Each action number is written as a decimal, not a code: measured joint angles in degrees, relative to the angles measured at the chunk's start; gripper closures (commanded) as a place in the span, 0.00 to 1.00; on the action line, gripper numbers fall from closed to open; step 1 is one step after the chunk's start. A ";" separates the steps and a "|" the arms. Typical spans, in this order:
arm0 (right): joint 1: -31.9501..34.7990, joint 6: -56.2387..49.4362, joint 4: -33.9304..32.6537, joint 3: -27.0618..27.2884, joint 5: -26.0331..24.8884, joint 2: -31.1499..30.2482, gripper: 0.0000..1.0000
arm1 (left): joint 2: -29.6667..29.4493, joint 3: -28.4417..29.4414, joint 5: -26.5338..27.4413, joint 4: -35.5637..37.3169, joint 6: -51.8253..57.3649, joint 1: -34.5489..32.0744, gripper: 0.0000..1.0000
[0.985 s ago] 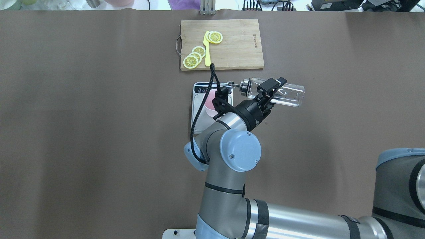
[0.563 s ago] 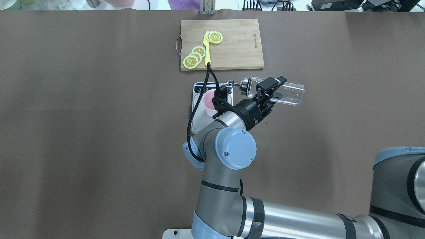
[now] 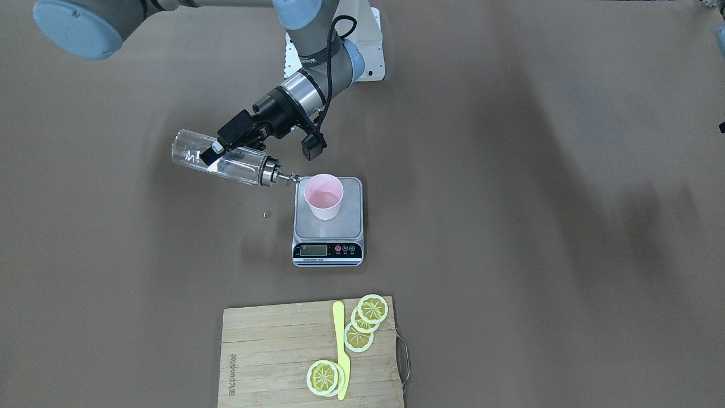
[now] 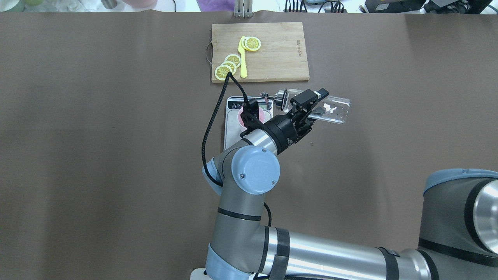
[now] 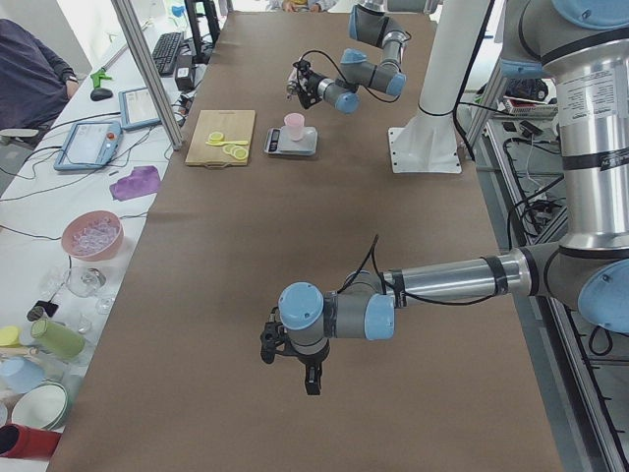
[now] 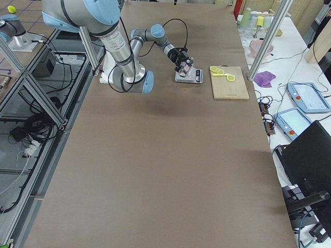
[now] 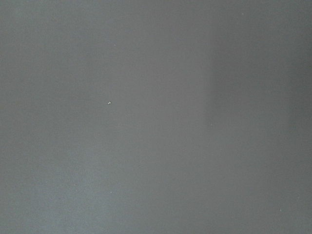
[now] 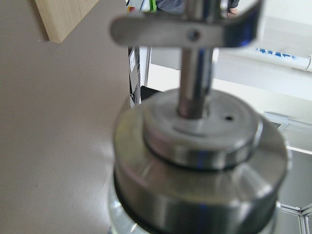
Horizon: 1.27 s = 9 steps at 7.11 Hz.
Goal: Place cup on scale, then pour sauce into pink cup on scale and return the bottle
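Observation:
The pink cup (image 3: 323,198) stands upright on the steel scale (image 3: 348,224) at mid table. My right gripper (image 3: 226,144) is shut on the clear glass bottle (image 3: 195,154), held nearly level and tipped down toward the cup. The bottle's metal spout (image 3: 281,177) touches or hovers at the cup's rim. In the overhead view my wrist hides most of the cup (image 4: 266,115). The sauce shows only as glints inside the bottle (image 4: 330,110). The cap (image 8: 200,161) fills the right wrist view. My left gripper (image 5: 290,369) hangs far off over bare table; I cannot tell whether it is open.
A wooden cutting board (image 3: 272,351) with lemon slices (image 3: 372,309) and a yellow knife (image 3: 340,340) lies beyond the scale. Small droplets (image 3: 266,214) sit on the table beside the scale. A person (image 5: 29,69) sits by a side bench with bowls and tablets.
My right arm has moved slightly left, carrying the bottle with it, and the spout is still at the cup's rim. My wrist covers more of the cup.

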 measured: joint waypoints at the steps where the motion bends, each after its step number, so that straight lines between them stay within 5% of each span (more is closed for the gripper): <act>1: -0.05 0.60 -0.56 -0.87 0.29 0.58 1.00 | -0.04 0.02 0.00 -0.01 0.00 0.00 0.02; 9: -0.83 5.50 -6.73 -1.41 1.40 1.25 1.00 | -0.13 0.00 -0.07 -0.01 0.00 0.00 0.02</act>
